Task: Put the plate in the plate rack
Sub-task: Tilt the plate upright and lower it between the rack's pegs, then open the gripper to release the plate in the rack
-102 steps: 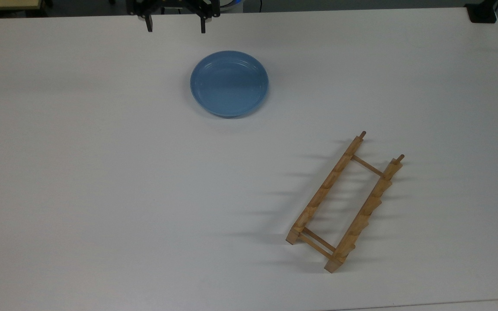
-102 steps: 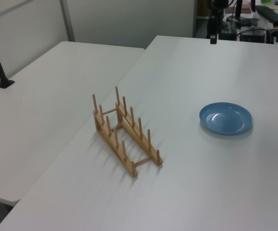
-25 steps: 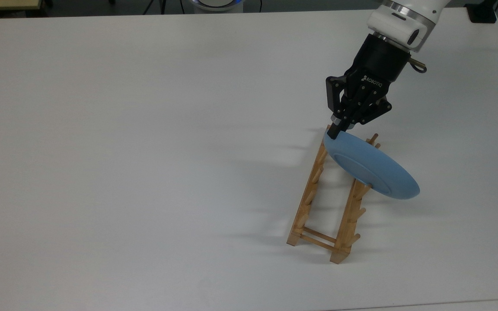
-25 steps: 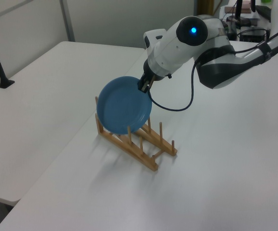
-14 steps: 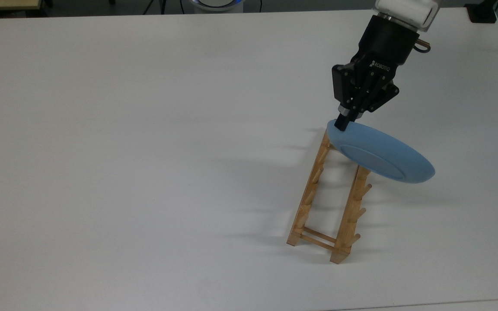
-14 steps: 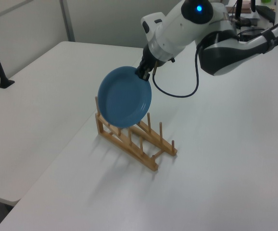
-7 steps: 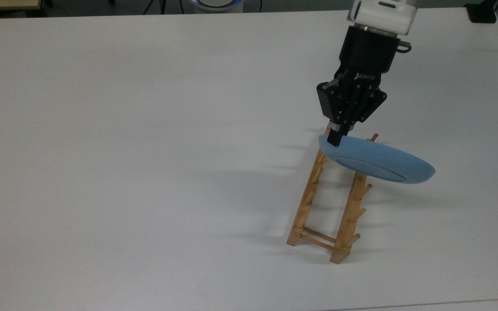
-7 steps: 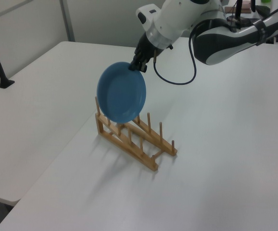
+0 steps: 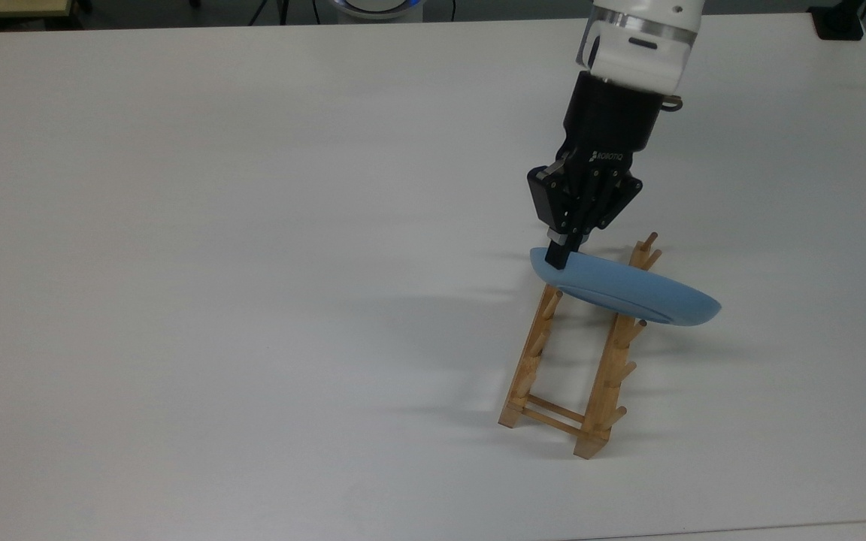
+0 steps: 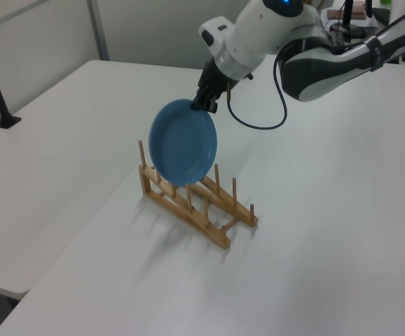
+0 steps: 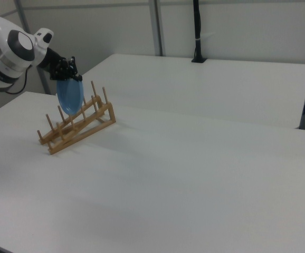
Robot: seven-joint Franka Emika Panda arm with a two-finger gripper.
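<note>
The gripper (image 9: 558, 259) has its two black fingers pinched together on the rim of the plate (image 9: 628, 295), gripping it at its upper edge, so the blue disc hangs below and away from the fingertips, standing nearly on edge. In the left view the plate (image 10: 183, 142) shows its concave face, with the gripper (image 10: 203, 104) clamped at its top right edge and the white arm (image 10: 258, 31) rising behind toward the left view's upper right. Directly under the gripper lies the plate rack (image 9: 579, 357), a light wooden frame of two rails with upright pegs resting on the white table (image 9: 252, 263); the held plate sits over the rack's end nearest the tool, while the rack's other end stretches away from it toward the top view's bottom edge. In the left view the plate's lower edge dips among the pegs of the plate rack (image 10: 195, 203) at that near end. It seems to hang just above the rails, though whether it touches them cannot be told. In the right view the gripper (image 11: 68, 75) holds the plate (image 11: 69, 96) above the plate rack (image 11: 76, 129).
</note>
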